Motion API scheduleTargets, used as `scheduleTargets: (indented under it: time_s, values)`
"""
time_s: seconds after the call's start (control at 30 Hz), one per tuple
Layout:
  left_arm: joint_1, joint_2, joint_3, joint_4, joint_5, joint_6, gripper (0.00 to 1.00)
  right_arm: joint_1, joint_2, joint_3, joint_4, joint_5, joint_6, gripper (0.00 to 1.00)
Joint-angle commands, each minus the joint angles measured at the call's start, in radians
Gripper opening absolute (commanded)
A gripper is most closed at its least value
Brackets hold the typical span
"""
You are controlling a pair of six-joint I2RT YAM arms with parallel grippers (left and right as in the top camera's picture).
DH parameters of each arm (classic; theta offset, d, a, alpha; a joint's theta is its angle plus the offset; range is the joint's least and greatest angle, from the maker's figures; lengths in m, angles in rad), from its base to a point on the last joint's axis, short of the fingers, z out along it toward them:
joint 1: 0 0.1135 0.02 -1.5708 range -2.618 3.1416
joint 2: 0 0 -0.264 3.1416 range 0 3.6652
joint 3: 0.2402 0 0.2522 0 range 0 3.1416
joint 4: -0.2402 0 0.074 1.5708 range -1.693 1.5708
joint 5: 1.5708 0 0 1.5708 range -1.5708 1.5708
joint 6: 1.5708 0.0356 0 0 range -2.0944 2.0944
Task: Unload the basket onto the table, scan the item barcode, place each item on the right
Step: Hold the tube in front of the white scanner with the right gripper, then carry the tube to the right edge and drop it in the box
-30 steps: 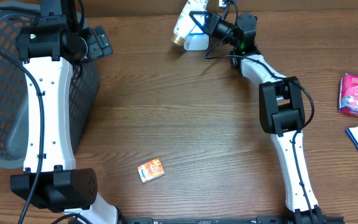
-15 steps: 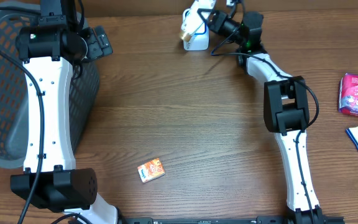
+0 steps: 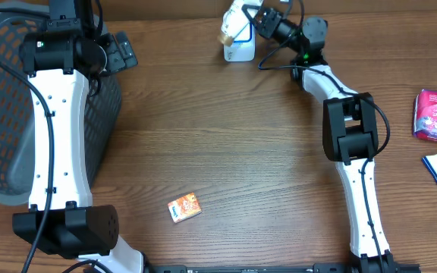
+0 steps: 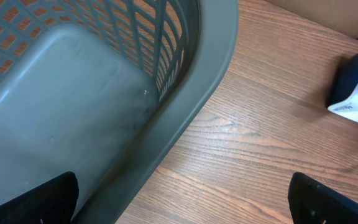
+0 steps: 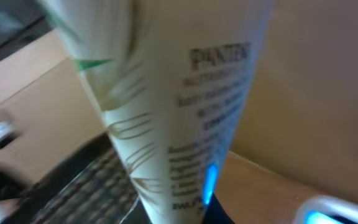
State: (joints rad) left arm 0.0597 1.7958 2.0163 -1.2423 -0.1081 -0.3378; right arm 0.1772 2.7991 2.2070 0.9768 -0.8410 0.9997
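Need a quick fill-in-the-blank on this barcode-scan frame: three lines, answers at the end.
1. The tube held in the right gripper carries the brand name ____.
2. The left gripper has its jaws ____ above the rim of the grey basket.
3. The small box lying alone on the table, held by neither arm, is mostly ____ in colour.
Missing words: Pantene; open; orange.
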Motion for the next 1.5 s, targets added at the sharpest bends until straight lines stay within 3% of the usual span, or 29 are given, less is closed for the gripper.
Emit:
scheduleTargets:
  time_s: [0.0, 0.23, 0.3, 0.37, 0.43, 0.53, 0.6, 0.77, 0.9, 1.03, 1.3, 1.33, 1.4, 1.43, 1.47]
  values:
    - [-0.001, 0.011, 0.000, -0.003, 0.005, 0.001, 1.00, 0.002, -0.083, 0.116, 0.051, -0.118, 0.136, 0.04]
    - [-0.001, 0.011, 0.000, -0.003, 0.005, 0.001, 1.00, 0.011, -0.221, 0.163, -0.085, -0.209, 0.149, 0.04]
    - [-0.001, 0.011, 0.000, -0.003, 0.005, 0.001, 1.00, 0.010, -0.271, 0.163, -0.226, -0.209, 0.114, 0.04]
    - [-0.001, 0.011, 0.000, -0.003, 0.005, 0.001, 1.00, 0.006, -0.334, 0.163, -0.483, -0.160, -0.024, 0.04]
    - [-0.001, 0.011, 0.000, -0.003, 0.005, 0.001, 1.00, 0.006, -0.407, 0.164, -0.848, 0.016, -0.224, 0.04]
    - [-0.001, 0.011, 0.000, -0.003, 0.005, 0.001, 1.00, 0.015, -0.535, 0.164, -1.360, 0.494, -0.490, 0.04]
    - [-0.001, 0.011, 0.000, -0.003, 0.004, 0.001, 1.00, 0.026, -0.594, 0.164, -1.521, 0.686, -0.569, 0.04]
    - [-0.001, 0.011, 0.000, -0.003, 0.005, 0.001, 1.00, 0.002, -0.702, 0.164, -1.954, 1.182, -0.605, 0.04]
    - [-0.001, 0.011, 0.000, -0.003, 0.005, 0.001, 1.00, -0.163, -0.704, 0.137, -2.367, 1.424, -0.436, 0.04]
    - [-0.001, 0.011, 0.000, -0.003, 0.005, 0.001, 1.00, -0.397, -0.704, 0.002, -2.489, 1.400, -0.336, 0.04]
    - [-0.001, 0.011, 0.000, -0.003, 0.005, 0.001, 1.00, -0.690, -0.704, -0.314, -2.323, 1.344, -0.388, 0.04]
    - [-0.001, 0.011, 0.000, -0.003, 0.004, 0.001, 1.00, -0.711, -0.704, -0.338, -2.301, 1.340, -0.424, 0.13]
    - [-0.001, 0.011, 0.000, -0.003, 0.005, 0.001, 1.00, -0.745, -0.704, -0.353, -2.270, 1.281, -0.467, 0.54]
    - [-0.001, 0.011, 0.000, -0.003, 0.005, 0.001, 1.00, -0.753, -0.706, -0.347, -2.256, 1.208, -0.504, 0.62]
    - [-0.001, 0.011, 0.000, -0.003, 0.005, 0.001, 1.00, -0.758, -0.709, -0.329, -2.250, 1.119, -0.561, 0.82]
